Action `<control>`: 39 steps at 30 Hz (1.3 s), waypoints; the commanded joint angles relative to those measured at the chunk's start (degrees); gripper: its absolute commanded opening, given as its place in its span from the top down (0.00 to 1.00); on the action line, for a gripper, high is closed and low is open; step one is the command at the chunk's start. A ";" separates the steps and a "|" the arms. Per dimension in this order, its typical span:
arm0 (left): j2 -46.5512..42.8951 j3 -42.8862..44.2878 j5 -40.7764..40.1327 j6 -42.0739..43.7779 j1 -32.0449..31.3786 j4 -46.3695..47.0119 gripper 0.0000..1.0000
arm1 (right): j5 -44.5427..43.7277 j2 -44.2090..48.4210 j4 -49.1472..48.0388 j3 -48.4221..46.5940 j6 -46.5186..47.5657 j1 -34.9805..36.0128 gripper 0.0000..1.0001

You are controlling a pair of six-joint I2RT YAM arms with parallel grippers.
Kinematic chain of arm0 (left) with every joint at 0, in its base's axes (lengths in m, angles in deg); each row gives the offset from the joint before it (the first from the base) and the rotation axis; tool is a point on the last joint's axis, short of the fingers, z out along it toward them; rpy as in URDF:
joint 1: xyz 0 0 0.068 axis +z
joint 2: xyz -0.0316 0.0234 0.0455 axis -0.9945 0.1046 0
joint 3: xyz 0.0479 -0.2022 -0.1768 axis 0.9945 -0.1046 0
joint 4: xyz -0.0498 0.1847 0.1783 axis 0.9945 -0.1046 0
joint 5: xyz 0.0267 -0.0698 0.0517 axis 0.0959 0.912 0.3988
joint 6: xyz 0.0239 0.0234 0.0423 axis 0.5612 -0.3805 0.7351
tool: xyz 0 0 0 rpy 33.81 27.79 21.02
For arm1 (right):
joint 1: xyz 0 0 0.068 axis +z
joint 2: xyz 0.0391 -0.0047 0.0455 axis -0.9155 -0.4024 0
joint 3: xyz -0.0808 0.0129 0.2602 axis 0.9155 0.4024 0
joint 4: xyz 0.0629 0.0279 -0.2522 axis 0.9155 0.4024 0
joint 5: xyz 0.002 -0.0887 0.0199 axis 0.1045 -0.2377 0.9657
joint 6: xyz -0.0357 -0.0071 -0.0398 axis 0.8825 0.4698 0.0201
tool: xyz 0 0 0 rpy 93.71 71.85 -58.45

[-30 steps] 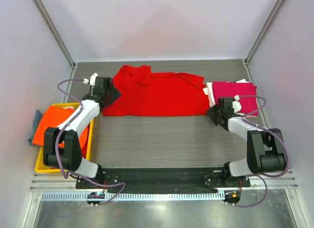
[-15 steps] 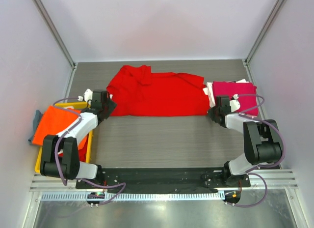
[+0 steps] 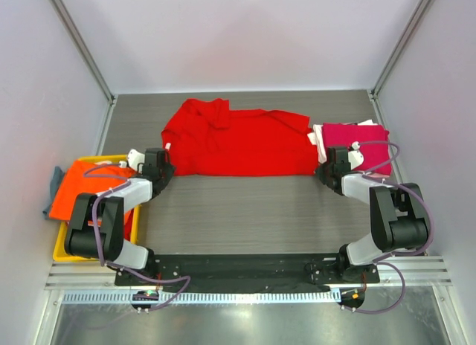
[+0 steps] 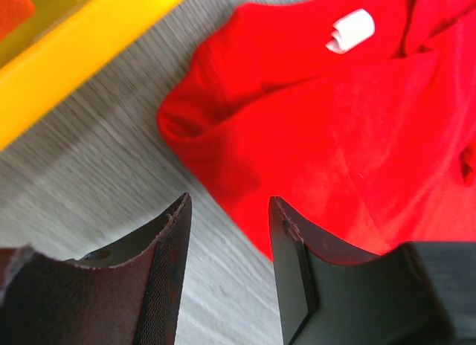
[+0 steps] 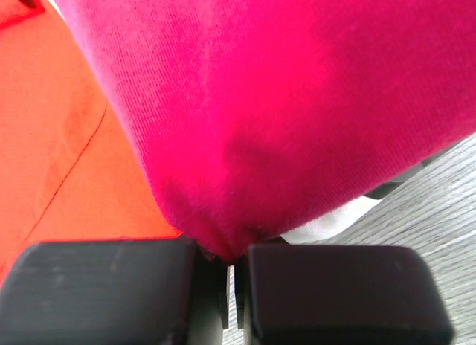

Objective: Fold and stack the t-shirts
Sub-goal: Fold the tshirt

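your left gripper [image 4: 227,205] has drawn back toward the yellow crate [image 3: 68,252], and your right gripper [image 5: 230,265] has clamped on the magenta t-shirt [image 3: 363,143].
left jaws stand apart beside the red t-shirt [image 3: 238,144], which lies spread and unfolded; the magenta one sits folded over a white t-shirt [image 3: 318,143], and an orange t-shirt [image 3: 83,187] waits in the crate. grey wood-grain counter [image 3: 245,211], plain pale walls.

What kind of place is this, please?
Probably a robotics test cell, not a home: two robot arms bolted to a grey table, plain white walls closing it in, and a red t-shirt near a yellow crate.
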 commanded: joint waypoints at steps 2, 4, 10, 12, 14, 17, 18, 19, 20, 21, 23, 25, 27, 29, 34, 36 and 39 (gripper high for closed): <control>2.27 0.09 -5.18 -1.94 0.34 5.84 0.53 | -0.34 1.80 -1.38 0.33 1.49 0.10 0.99; 3.41 0.43 -6.66 -2.73 0.43 5.14 0.53 | -0.07 1.62 -1.38 0.25 1.40 0.10 0.99; 6.40 1.14 -8.26 -5.90 0.61 3.29 0.76 | 0.54 1.79 -1.11 0.25 1.05 0.10 0.99; 7.28 1.75 -8.17 -5.72 0.87 3.38 0.92 | 0.55 2.41 -0.85 0.24 1.05 0.19 0.99; 7.63 2.28 -8.08 -4.76 1.48 3.03 1.00 | 0.37 3.28 -0.15 0.07 1.05 0.19 0.99; 5.45 5.09 -9.13 -2.56 1.66 -1.18 1.00 | -0.42 4.34 1.69 -0.89 1.31 0.10 0.99; 4.31 6.92 -9.83 -1.69 1.66 -5.89 1.00 | -0.94 4.95 3.18 -1.42 1.40 0.10 0.99; 4.29 7.90 -10.36 -1.42 1.66 -7.68 1.00 | -1.04 5.13 3.98 -1.95 1.49 0.02 0.99; 2.81 8.69 -10.63 -1.15 1.66 -9.35 1.00 | -0.95 5.57 4.42 -3.26 1.58 0.02 0.99; 1.84 9.83 -10.98 -0.37 1.66 -11.45 1.00 | -0.86 6.01 4.42 -3.97 1.58 0.10 0.99; -1.66 10.72 -10.90 0.60 1.66 -12.87 1.00 | 0.01 6.28 8.19 -6.07 1.49 0.10 0.99; -4.57 11.77 -9.67 3.40 1.66 -13.58 1.00 | 1.59 7.06 11.08 -9.94 1.49 0.02 0.99; -9.21 13.52 -9.57 4.91 1.66 -15.76 1.00 | 2.56 8.03 12.94 -13.88 1.49 0.01 0.99; -12.48 14.58 -9.66 6.14 1.75 -17.36 1.00 | 3.79 10.40 14.96 -17.40 1.49 0.10 0.99; -24.15 20.90 -9.49 9.57 1.75 -23.24 1.00 | 6.52 16.64 19.87 -24.96 2.19 0.02 0.99; -26.28 25.98 -9.49 11.15 1.75 -27.79 1.00 | 7.22 19.54 21.99 -29.97 2.63 0.01 0.99; -29.71 33.01 -9.23 13.17 1.75 -32.55 1.00 | 7.31 24.27 24.11 -35.25 3.94 0.01 0.99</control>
